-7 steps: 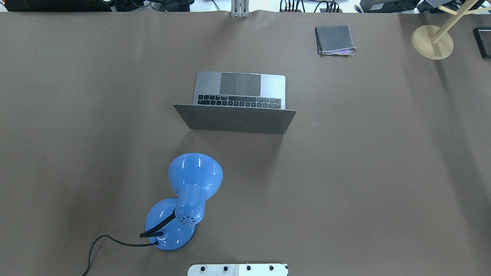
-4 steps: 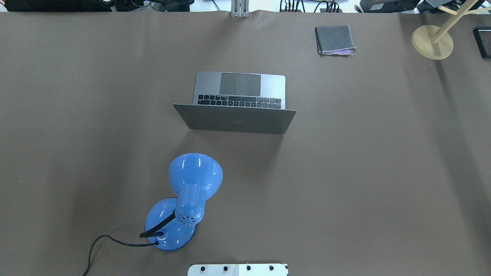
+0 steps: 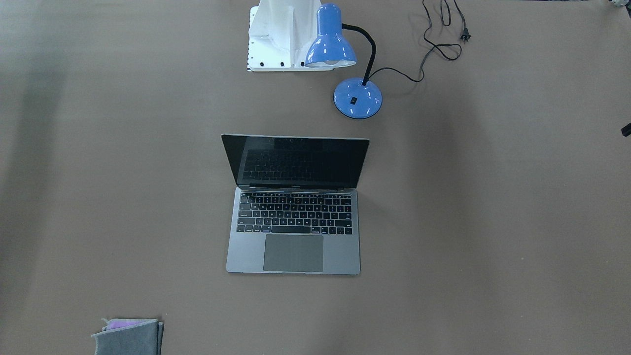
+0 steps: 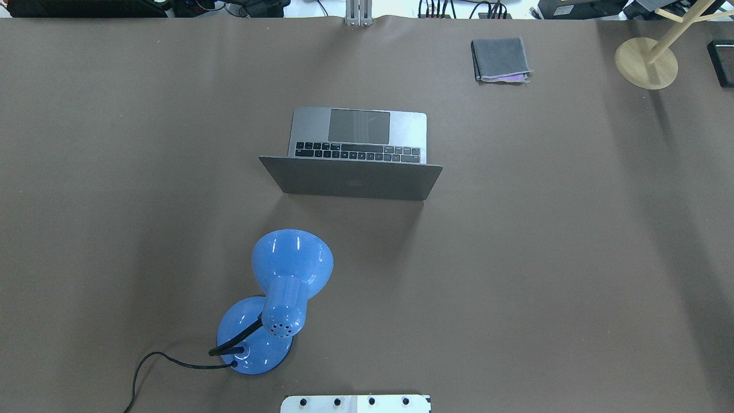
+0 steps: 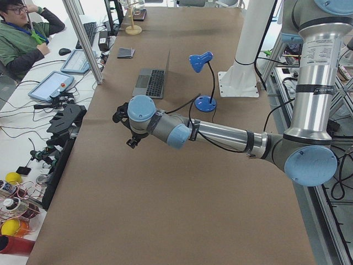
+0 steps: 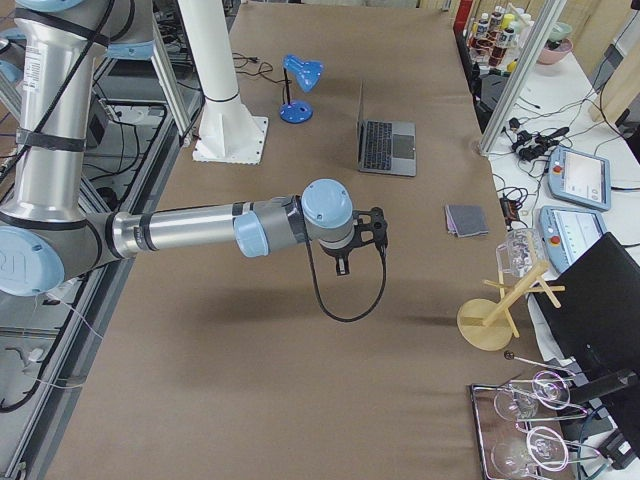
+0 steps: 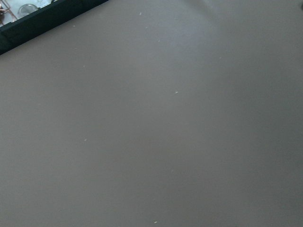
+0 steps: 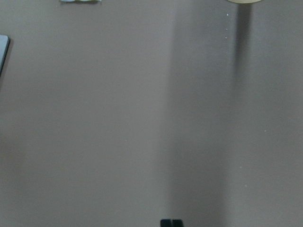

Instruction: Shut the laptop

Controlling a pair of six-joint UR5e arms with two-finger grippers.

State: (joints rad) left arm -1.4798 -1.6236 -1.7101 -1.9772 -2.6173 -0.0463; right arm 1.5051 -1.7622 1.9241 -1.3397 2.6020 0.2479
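Presently laptop (image 3: 294,204) stands open mid-table, hinge crosswise, well apart between right gripper (image 8: 171,222), tips nearly together, and left gripper (image 5: 122,124), state unreadable.

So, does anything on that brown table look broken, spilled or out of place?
Nothing looks damaged or spilled. The slim grey metal laptop sits open and square; the blue gooseneck desk lamp stands upright. Only its black plug lies loose, connected to nothing.
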